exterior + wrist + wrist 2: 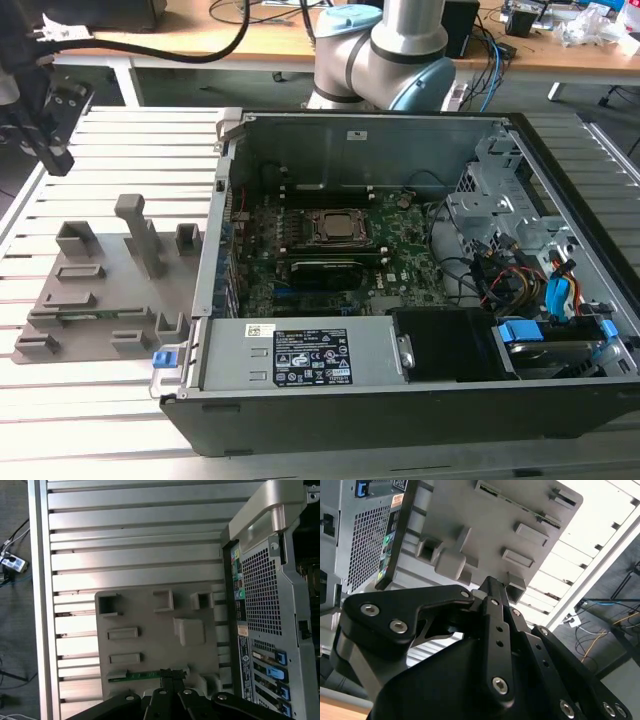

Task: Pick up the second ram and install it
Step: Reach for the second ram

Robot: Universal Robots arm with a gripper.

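The second ram [142, 674] is a thin green stick lying in a slot of the grey fixture plate [150, 630], beside the open computer case [400, 300]. In the exterior view it shows as a faint green strip [95, 315] near the plate's front edge. In the second wrist view its edge [512, 502] runs along the plate's far side. My black gripper [57, 160] hangs well above the plate's far corner, at the exterior view's left. In both wrist views its fingertips [171, 676] [491, 582] meet with nothing between them.
The case lies open with the green motherboard [400, 250], a silver processor [338, 227] and cables [510, 280] at the exterior view's right. The plate carries raised blocks and a tall post [140, 230]. A ribbed aluminium table [100, 400] lies underneath. The arm's base [385, 50] stands behind the case.
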